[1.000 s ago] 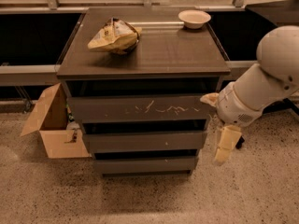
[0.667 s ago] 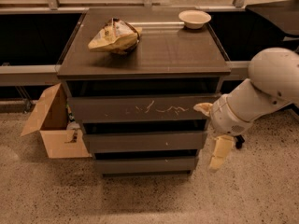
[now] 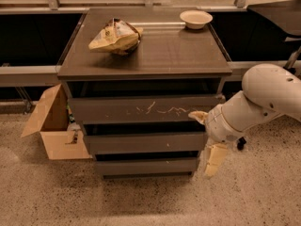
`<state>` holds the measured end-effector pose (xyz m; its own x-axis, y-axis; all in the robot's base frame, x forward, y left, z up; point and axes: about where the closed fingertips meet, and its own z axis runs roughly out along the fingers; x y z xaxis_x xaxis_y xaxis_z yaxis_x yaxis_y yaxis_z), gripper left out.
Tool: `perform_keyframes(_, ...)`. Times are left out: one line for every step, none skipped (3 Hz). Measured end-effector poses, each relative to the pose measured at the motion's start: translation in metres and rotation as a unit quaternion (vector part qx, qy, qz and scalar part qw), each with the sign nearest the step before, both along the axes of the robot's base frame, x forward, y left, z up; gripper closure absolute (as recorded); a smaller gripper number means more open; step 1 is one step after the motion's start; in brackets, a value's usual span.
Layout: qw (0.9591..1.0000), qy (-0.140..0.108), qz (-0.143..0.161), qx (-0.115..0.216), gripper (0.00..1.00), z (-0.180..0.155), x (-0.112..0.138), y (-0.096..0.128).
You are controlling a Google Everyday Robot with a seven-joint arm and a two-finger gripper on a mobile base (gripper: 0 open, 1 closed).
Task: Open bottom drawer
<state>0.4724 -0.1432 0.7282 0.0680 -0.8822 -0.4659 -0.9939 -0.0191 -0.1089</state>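
While the bottom drawer (image 3: pixel 146 166) runs left-right facing us, the claw (image 3: pixel 203 142) gapes beside it.

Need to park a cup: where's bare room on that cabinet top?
The cabinet top is bare along its front half and between chip bag and bowl; crowded only around those two. The gripper hangs by the bottom drawer's right end, below the top.

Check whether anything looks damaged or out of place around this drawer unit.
White scratches mar the top drawer front. A crumpled bag lies on the cabinet top, and a cardboard box sits open on the floor. The gripper hangs right of the bottom drawer.
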Motion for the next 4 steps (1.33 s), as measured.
perform_keyframes(0.9997,0.008,0.020,0.011,0.00,-0.022,-0.002,0.007)
perform_keyframes(0.9985,0.010,0.047,0.025,0.00,-0.050,-0.003,0.017)
perform_keyframes(0.9980,0.021,0.059,0.011,0.00,-0.096,0.000,0.022)
perform_keyframes(0.9976,0.034,0.060,0.000,0.00,-0.122,0.004,0.022)
